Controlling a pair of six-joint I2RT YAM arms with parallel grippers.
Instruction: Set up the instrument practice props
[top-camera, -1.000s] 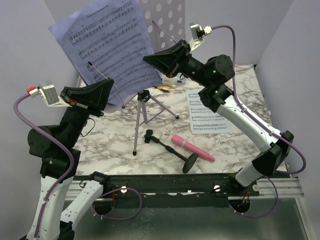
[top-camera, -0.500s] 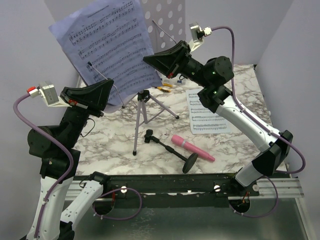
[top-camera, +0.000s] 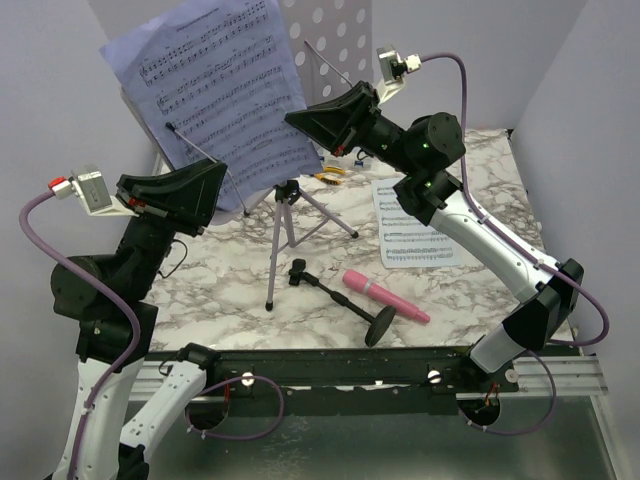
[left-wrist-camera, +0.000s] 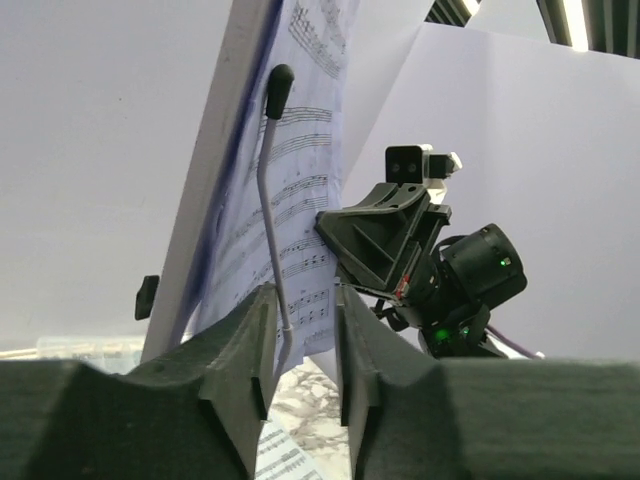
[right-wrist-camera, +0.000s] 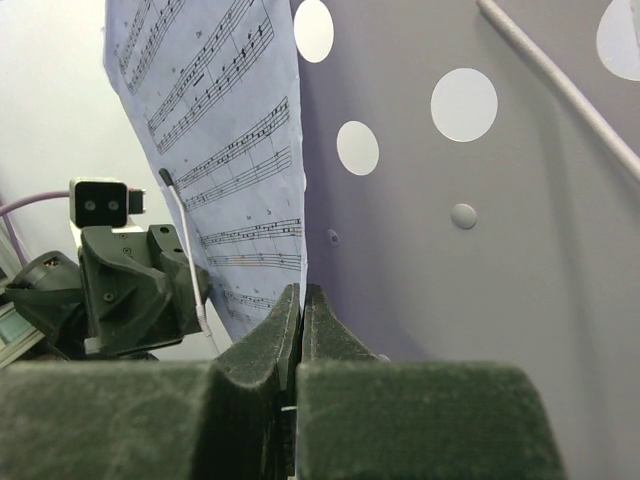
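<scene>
L gripper (left-wrist-camera: 305, 303): jaws part-open, straddling wire page retainer (left-wrist-camera: 265, 200), no clamp on it. R gripper (right-wrist-camera: 300, 300): jaws closed at right edge of lavender sheet (top-camera: 215, 85); pinch on paper can't be confirmed. Sheet lies against stand plate (top-camera: 335, 40) on tripod (top-camera: 285, 235).

Procedure: hold R steady, let retainer seat flat on sheet, back L straight off w/o snagging wire. White sheet (top-camera: 415, 235) and mic (top-camera: 385, 297) lie on table (top-camera: 230, 290), pending.

I see thin matt paper in the lavender sheet (top-camera: 215, 100), a smooth matt lilac perforated plate (right-wrist-camera: 480, 250), glossy pink plastic on the microphone (top-camera: 385, 296), a smooth marble-patterned bench (top-camera: 220, 285). My left claw (left-wrist-camera: 306, 305) looks grainy matt black plastic.
</scene>
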